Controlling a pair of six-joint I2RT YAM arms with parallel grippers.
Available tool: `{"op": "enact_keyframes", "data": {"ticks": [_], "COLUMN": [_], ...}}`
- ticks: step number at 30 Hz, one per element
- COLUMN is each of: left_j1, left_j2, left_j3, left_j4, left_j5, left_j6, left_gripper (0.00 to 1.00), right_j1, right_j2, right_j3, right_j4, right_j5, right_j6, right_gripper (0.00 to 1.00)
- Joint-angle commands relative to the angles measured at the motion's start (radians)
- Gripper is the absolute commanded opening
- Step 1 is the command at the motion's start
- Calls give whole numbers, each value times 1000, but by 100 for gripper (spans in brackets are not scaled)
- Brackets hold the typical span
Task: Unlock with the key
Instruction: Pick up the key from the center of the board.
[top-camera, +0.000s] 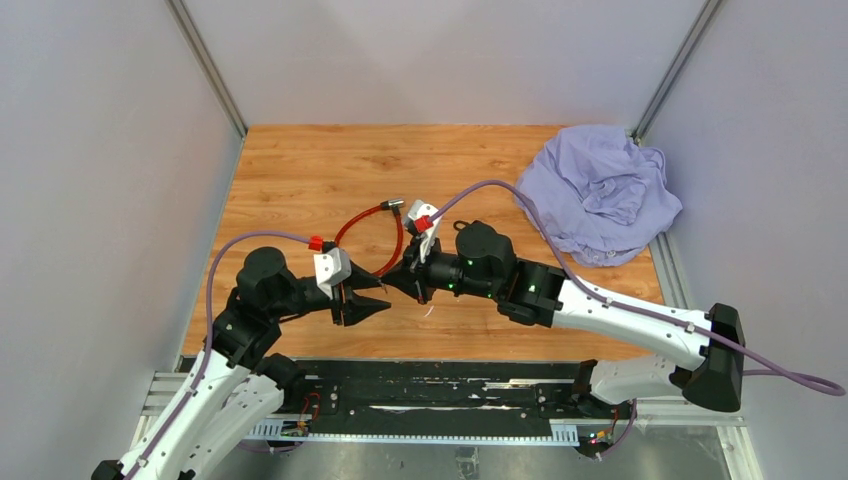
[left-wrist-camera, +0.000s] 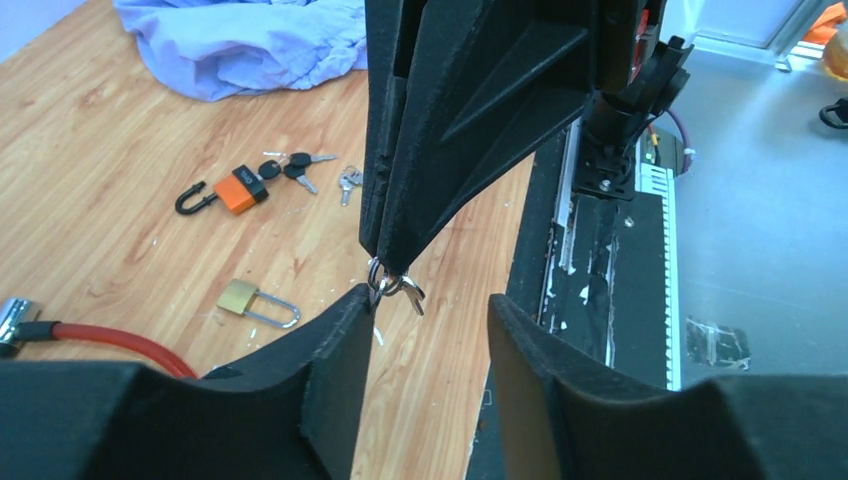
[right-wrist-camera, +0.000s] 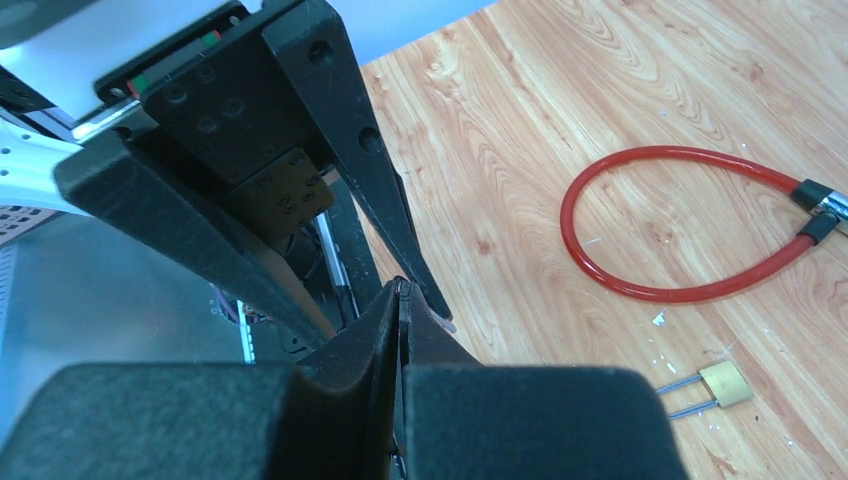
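The right fingers (left-wrist-camera: 386, 248) are clenched on the key (left-wrist-camera: 392, 286), mid-frame above the surface (left-wrist-camera: 100, 150); the left fingers (left-wrist-camera: 338, 332) stand released around it. The brass padlock (left-wrist-camera: 243, 296) at lower left looks locked, so unlocking remains.

The top camera looks steeply down from behind the arm bases over the whole table (top-camera: 300, 170), far edge uppermost. The left wrist camera sits close behind the left gripper (left-wrist-camera: 430, 310), facing the right edge. The right wrist camera sits close behind the right gripper (right-wrist-camera: 400, 295), facing the left edge. Both wrist views share the brass padlock (left-wrist-camera: 240, 296) and red cable (right-wrist-camera: 680, 290).
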Motion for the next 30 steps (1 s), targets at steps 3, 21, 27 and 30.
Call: {"op": "enact_keyframes", "data": {"ticks": [3, 21, 27, 30], "left_j1": [-6, -6, -6, -6], "left_j2": [-12, -10, -17, -17], "left_j3": [-3, 5, 15, 18], "left_j4": [5, 8, -3, -7], "left_j5": [13, -45, -46, -49], "left_j6": [-38, -11, 13, 23], "left_gripper": [45, 33, 14, 7], "right_j1": [23, 32, 31, 32], "right_j2": [-36, -46, -49, -49], "right_j3": [21, -1, -9, -11], "right_j4": [53, 71, 71, 70], "right_j5": [-2, 8, 19, 21], "right_j6": [17, 31, 34, 37], "right_gripper": [1, 1, 1, 1]}}
